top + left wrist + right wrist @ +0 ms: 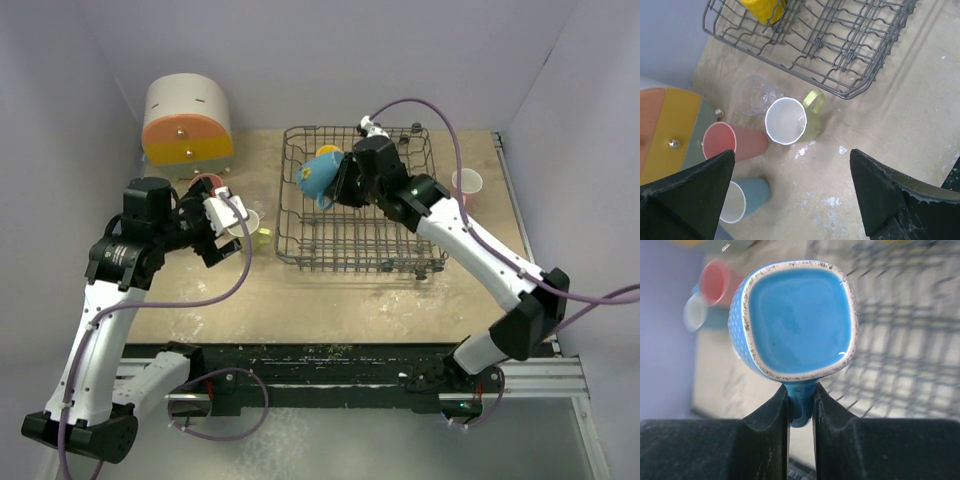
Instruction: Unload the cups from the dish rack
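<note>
pale lilac walls (80, 60) enclose a scuffed, white-flecked tan tabletop (330, 300).

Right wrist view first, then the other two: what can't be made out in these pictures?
- Right wrist: the glossy blue handled mug fills the frame; the grey wire dish rack and the salmon tumbler beyond it are blurred.
- Left wrist: the yellow mug in the rack is cut off by the top edge; a finger of the left gripper partly hides the pale blue cup.
- Top external: the left gripper partly hides the yellow-green mug.

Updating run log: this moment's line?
right fingers: shut on blue mug handle, above dish rack | left fingers: open, over table cups | yellow cup in rack
</note>
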